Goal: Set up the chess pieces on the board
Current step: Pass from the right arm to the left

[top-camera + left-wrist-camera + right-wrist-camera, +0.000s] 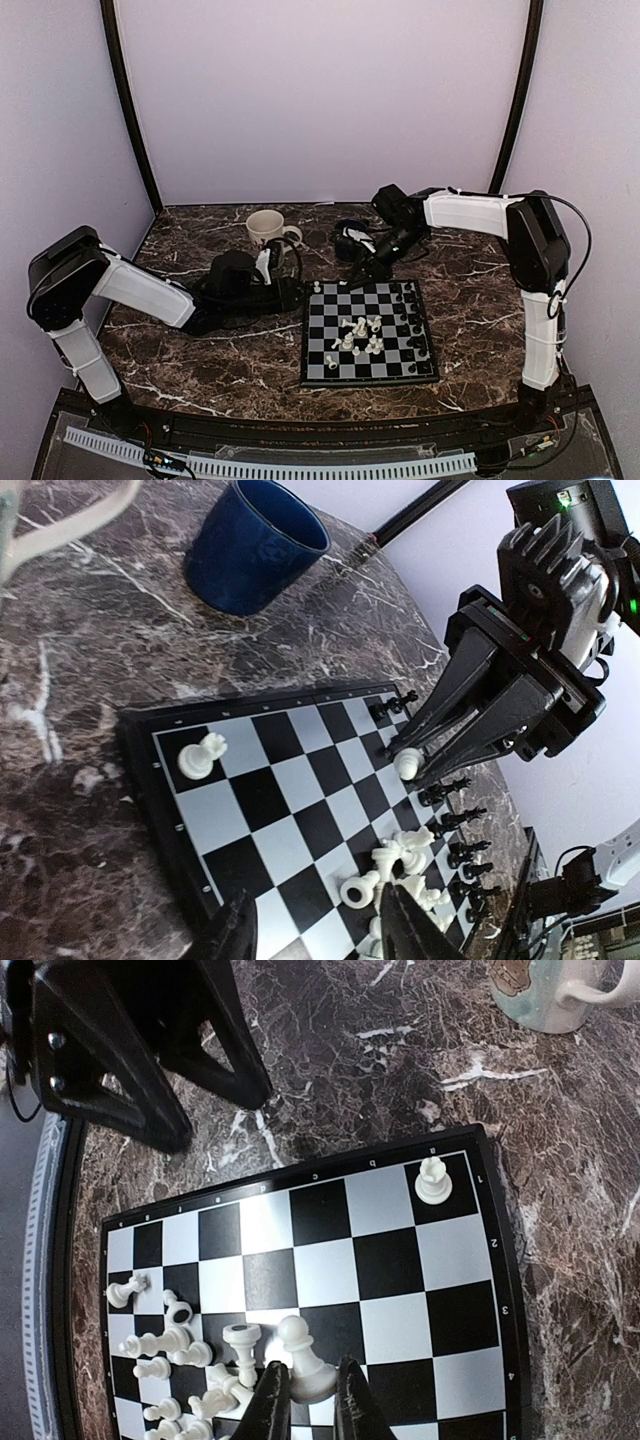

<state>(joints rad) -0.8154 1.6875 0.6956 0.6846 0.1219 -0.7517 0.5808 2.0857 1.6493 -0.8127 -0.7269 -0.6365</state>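
**Clenched on a white pawn above the board**

Clamped in the right pincer [308,1388]: one white pawn [298,1355], squeezed low on its body by both fingers [270,1405], over a light square a few squares in from the far-left corner of the board [390,1260]. Cannot tell whether lifted clear of the square or resting on it.

Just nearward of that grip, in the middle of the board: a heap of white chess pieces [360,335], several toppled, a few upright, crowded close together.

Further right, along the right edge of the board: black chess pieces [412,320], upright, in close files from the far corner toward the near one.

Alone on the far-left corner square: a single white piece [433,1180], upright, with a notched top like a rook, well apart from the heap.

Off the left edge of the board, near that same corner: the left pincer [315,935], released, fingers spread, nothing between them, low over the bare worktop [200,350] and aimed rightward across the squares.

Under everything: dark marbled stone with white veins, the board flat on it and right of centre.

Beyond the left pincer, toward the far left: a white cup [268,228], upright, handle to the right.

Just past the far edge of the board, behind the right pincer: a blue mug [255,545], upright, mouth open upward.
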